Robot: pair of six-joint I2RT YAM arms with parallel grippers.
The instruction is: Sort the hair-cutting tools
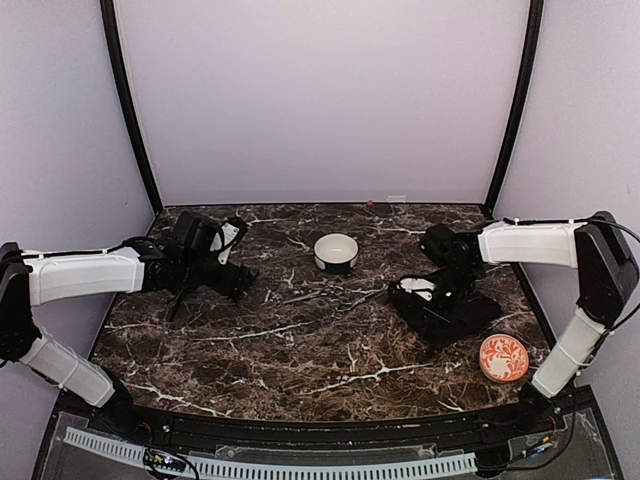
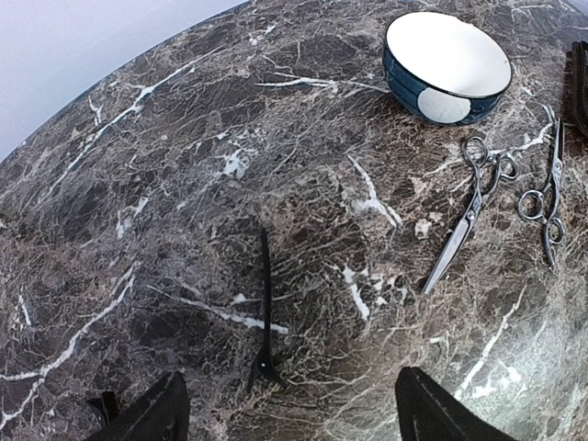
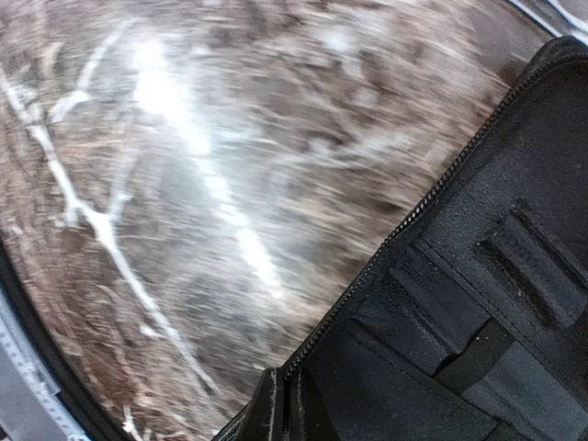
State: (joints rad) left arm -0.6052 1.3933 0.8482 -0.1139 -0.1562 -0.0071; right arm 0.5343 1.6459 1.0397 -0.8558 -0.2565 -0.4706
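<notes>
In the left wrist view a thin black stick-like tool (image 2: 265, 303) lies on the marble just ahead of my left gripper (image 2: 289, 418), which is open and empty above it. Two silver scissors (image 2: 473, 207) (image 2: 549, 197) lie side by side further right, near the bowl. On the right side of the table my right gripper (image 1: 415, 290) is at the left edge of the flat black case (image 1: 460, 315). Its wrist view shows the right gripper (image 3: 287, 409) shut on the zippered edge of the case (image 3: 478, 303), with the background blurred.
A white bowl with a blue outside (image 1: 336, 252) (image 2: 447, 64) stands at the back middle. An orange patterned disc (image 1: 503, 358) lies at the front right, near the right arm's base. The dark marble table (image 1: 300, 350) ends at walls behind and at the sides.
</notes>
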